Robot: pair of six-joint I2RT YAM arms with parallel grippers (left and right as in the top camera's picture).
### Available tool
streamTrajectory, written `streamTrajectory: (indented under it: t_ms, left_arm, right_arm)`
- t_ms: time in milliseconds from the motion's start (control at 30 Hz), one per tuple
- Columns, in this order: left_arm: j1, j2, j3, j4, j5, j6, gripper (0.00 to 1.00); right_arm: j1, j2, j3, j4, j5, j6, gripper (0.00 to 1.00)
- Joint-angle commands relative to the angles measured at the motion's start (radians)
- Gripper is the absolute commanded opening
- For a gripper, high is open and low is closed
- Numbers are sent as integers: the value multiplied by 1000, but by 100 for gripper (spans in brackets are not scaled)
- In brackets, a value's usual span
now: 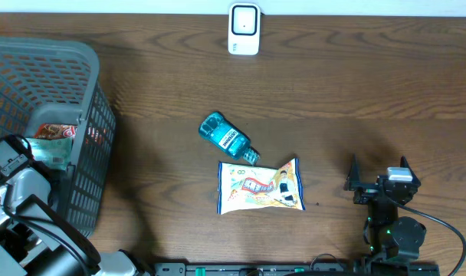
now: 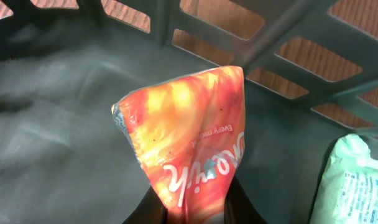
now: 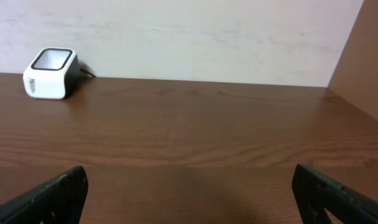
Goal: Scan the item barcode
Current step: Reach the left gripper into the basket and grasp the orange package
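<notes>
The orange packet point(image 2: 189, 143) stands pinched between the dark fingers of the left gripper point(image 2: 192, 214), inside the grey basket point(image 1: 87, 92) at the table's nine o'clock. The right gripper point(image 3: 189, 190) is spread wide at four o'clock above the dark wood-grain table point(image 1: 356, 92). A white scanner point(image 1: 244, 29) sits at twelve o'clock, against a pale wall point(image 3: 207, 37).

We see an orange plastic packet point(image 2: 189, 137) streaked yellow, white-lettered; a grey latticed plastic basket point(image 1: 49, 47); a teal plastic bottle point(image 1: 221, 136).
</notes>
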Motion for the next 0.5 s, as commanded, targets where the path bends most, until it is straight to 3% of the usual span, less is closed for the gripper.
streamTrajectory:
  t_ms: [0,200,467]
  left_arm:
    - [5,-65,-1,-14,49,97,8]
    - [5,-333,31,0,308,120,7]
    - [-43,-747,58,277,905,63,8]
  right_arm:
    - [5,-2,-1,-4,0,2,99]
    - [5,-2,-1,-4,0,2,99]
    - [5,-2,-1,-4,0,2,99]
